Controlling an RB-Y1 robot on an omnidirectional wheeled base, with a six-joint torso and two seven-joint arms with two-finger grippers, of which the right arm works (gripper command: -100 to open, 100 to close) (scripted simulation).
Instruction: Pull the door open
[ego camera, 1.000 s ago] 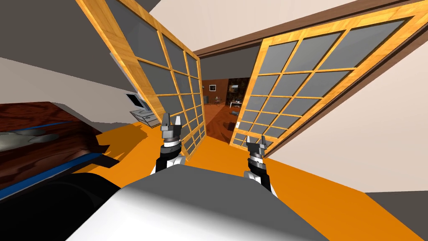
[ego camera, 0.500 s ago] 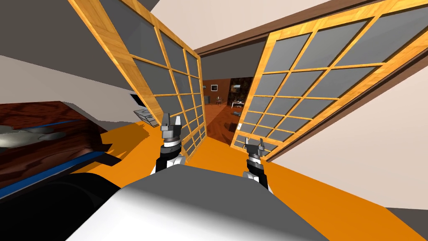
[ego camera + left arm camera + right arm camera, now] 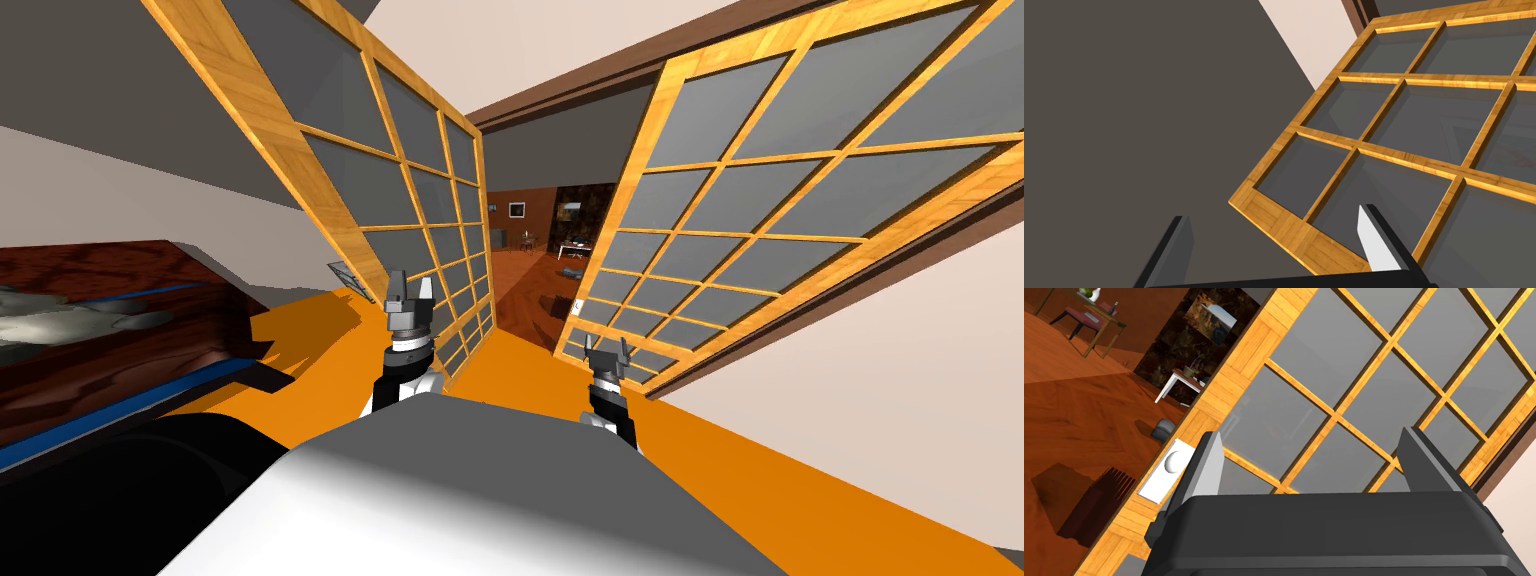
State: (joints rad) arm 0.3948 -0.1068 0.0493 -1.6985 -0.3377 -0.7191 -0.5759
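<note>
Right gripper (image 3: 1309, 433), spread, faces the upright door (image 3: 1349, 373) at its tall edge, knob plate (image 3: 1166, 470) beside one finger; left gripper (image 3: 1272, 212) spread.

The head camera looks steeply down and forward, rolled, at the left door leaf (image 3: 345, 190) and right door leaf (image 3: 760, 200) flanking a doorway (image 3: 535, 265). Each wrist camera faces its own side's leaf from close by, the right one beside the white handle plate (image 3: 1166, 470).
</note>
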